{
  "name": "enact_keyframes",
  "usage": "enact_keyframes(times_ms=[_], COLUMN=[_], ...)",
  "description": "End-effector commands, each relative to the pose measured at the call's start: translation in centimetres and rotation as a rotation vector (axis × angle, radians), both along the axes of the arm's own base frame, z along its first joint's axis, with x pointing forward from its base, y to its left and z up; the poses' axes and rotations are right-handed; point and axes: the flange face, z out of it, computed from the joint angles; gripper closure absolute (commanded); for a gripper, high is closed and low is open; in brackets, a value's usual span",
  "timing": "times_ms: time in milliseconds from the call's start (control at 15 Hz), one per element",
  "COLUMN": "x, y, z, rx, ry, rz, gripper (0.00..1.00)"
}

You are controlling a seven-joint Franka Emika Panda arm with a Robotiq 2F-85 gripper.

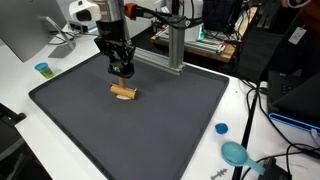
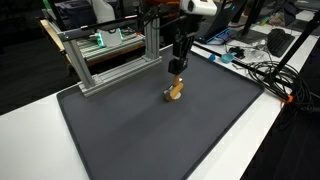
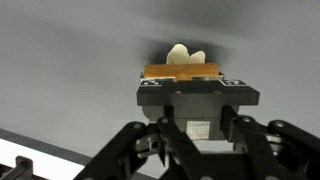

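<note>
In both exterior views my gripper [image 1: 122,68] [image 2: 177,66] hangs point-down holding a small wooden piece [image 1: 124,92] [image 2: 175,90] that reaches down to the dark grey mat [image 1: 90,140] [image 2: 130,130]. In the wrist view the gripper's dark fingers are closed on the wooden piece, which shows as a wood-coloured edge beyond them. Beyond that edge two cream rounded shapes [image 3: 185,55] show against the mat. What the cream shapes belong to I cannot tell.
An aluminium frame [image 1: 170,40] [image 2: 110,50] stands along the mat's far edge. A small blue cup [image 1: 42,69], a blue cap [image 1: 221,128] and a teal scoop-like thing [image 1: 236,153] lie on the white table. Cables [image 2: 262,72] run beside the mat.
</note>
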Motion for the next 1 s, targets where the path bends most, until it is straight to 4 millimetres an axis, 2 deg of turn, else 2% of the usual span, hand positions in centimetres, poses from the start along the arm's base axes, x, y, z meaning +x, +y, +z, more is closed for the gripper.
enact_keyframes(times_ms=[0,400,667,800,933], x=[-0.7,0.1,1.5,1.4,1.0], y=[-0.6,-0.7,-3.0,-4.0,-5.1], z=[-2.6,-4.8,-6.2,-7.4,-7.3], rx=[-0.075,0.031,0.079,0.095,0.094], ry=[0.073,0.170,0.245,0.315,0.372], rz=[-0.026,-0.037,-0.087,-0.121,-0.140], gripper=[0.79,0.79,0.79,0.79,0.79])
